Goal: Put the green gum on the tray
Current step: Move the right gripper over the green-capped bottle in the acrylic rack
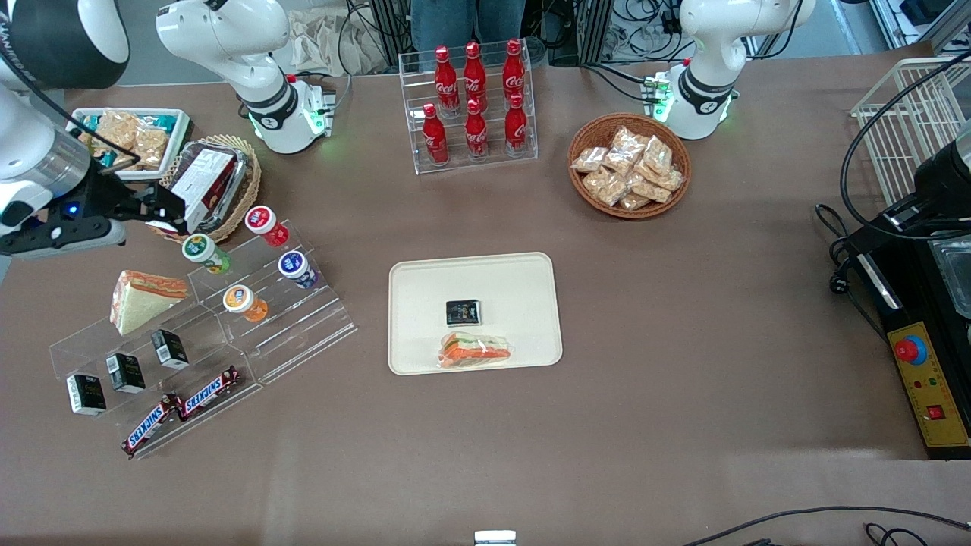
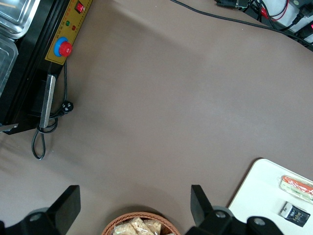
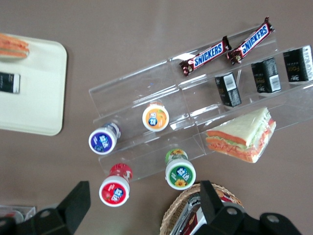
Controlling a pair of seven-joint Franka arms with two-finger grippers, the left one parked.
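The green gum (image 1: 203, 252) stands on the top step of a clear stepped shelf (image 1: 303, 326); its green-and-white lid (image 3: 180, 171) faces up. My right gripper (image 1: 168, 212) hangs open above the table, a little farther from the front camera than the gum, over the rim of a wicker basket (image 1: 246, 163). In the right wrist view the gripper (image 3: 144, 203) holds nothing, and the gum sits just ahead of one black finger (image 3: 211, 201). The cream tray (image 1: 425, 303) lies at mid-table and shows in the wrist views (image 3: 34, 98) (image 2: 259, 186).
The shelf also carries red-lidded (image 1: 262, 221), blue-lidded (image 1: 294, 265) and orange-lidded (image 1: 241, 300) bottles, a sandwich (image 1: 144, 297), black boxes and Snickers bars (image 1: 182, 409). On the tray lie a black packet (image 1: 463, 312) and a wrapped sandwich (image 1: 476, 350). A cola rack (image 1: 474, 106) and a snack basket (image 1: 630, 167) stand farther back.
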